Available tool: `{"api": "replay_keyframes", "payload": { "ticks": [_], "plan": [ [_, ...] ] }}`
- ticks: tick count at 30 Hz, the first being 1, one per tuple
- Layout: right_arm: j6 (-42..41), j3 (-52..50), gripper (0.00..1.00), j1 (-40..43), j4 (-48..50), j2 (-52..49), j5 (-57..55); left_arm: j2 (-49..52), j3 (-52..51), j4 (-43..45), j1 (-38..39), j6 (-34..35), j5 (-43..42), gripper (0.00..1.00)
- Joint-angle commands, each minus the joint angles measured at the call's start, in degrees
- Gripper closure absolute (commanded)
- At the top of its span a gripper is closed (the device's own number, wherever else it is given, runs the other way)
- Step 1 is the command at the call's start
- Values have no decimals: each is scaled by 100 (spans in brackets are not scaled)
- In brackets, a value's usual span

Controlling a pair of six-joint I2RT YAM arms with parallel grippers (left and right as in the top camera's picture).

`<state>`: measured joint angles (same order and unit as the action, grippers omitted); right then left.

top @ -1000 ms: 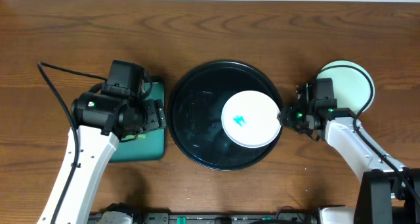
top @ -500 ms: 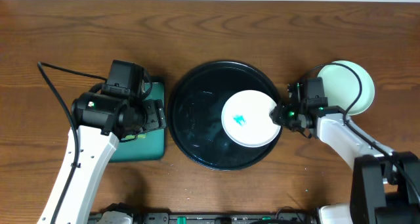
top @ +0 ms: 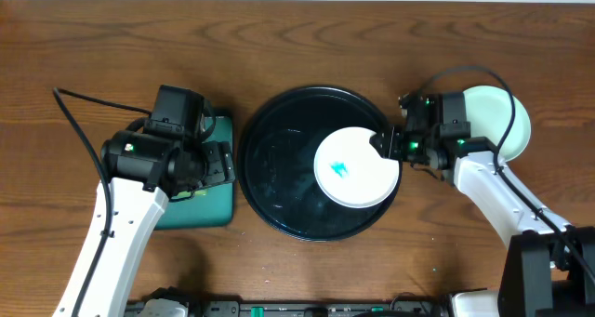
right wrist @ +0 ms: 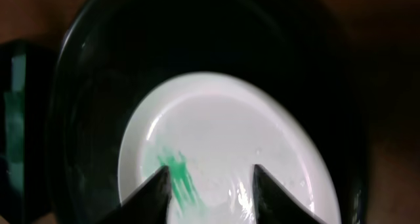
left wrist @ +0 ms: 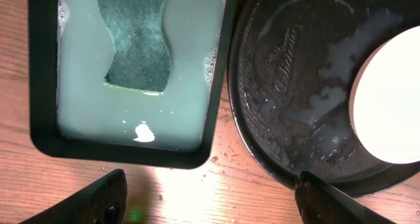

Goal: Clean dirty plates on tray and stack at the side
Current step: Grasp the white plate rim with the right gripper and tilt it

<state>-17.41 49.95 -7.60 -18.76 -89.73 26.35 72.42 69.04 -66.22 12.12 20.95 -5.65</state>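
A white plate (top: pixel 358 182) with a teal smear (top: pixel 339 171) lies in the right half of the round black tray (top: pixel 279 168). My right gripper (top: pixel 384 144) is open and hovers over the plate's upper right rim. In the right wrist view its fingers (right wrist: pixel 210 184) straddle the plate's surface (right wrist: pixel 223 132) beside the smear (right wrist: pixel 180 175), holding nothing. A pale mint plate (top: pixel 509 122) lies on the table at the right, partly behind the right arm. My left gripper (top: pixel 223 164) is open and empty; it is over the teal tray.
A teal rectangular tray (left wrist: pixel 39 86) holding soapy water and a dark green sponge (left wrist: pixel 134 40) stands just left of the black tray (left wrist: pixel 295 86), which is wet with soapy streaks. Bare wooden table surrounds both.
My right gripper has moved left from the tray's right rim to above the white plate's edge. The left arm has not moved.
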Motion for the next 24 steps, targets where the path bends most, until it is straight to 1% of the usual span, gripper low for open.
{"api": "replay_keyframes", "payload": {
  "ticks": [1,3,4,7,10,15,19,24],
  "plan": [
    [579,136,58,28,-66,96,-308,-20,39,-59,20,-72,28,18],
    [793,136,55,28,-175,63,-662,-20,39,-59,20,-72,28,18],
    [1062,136,55,39,-313,-4,-828,-20,39,-59,20,-72,28,18],
    [1327,133,56,42,-426,-160,-835,-20,39,-59,20,-72,28,18],
    [1325,133,57,44,-341,-328,-855,-20,39,-59,20,-72,28,18],
    [1331,133,57,44,-199,-590,-1110,-20,39,-76,20,-72,28,18],
    [1342,133,58,42,-160,-817,-1110,-20,39,-83,20,-72,28,18],
    [1276,133,57,42,-273,-855,-970,-20,39,-83,20,-72,28,18]
  ]
}}
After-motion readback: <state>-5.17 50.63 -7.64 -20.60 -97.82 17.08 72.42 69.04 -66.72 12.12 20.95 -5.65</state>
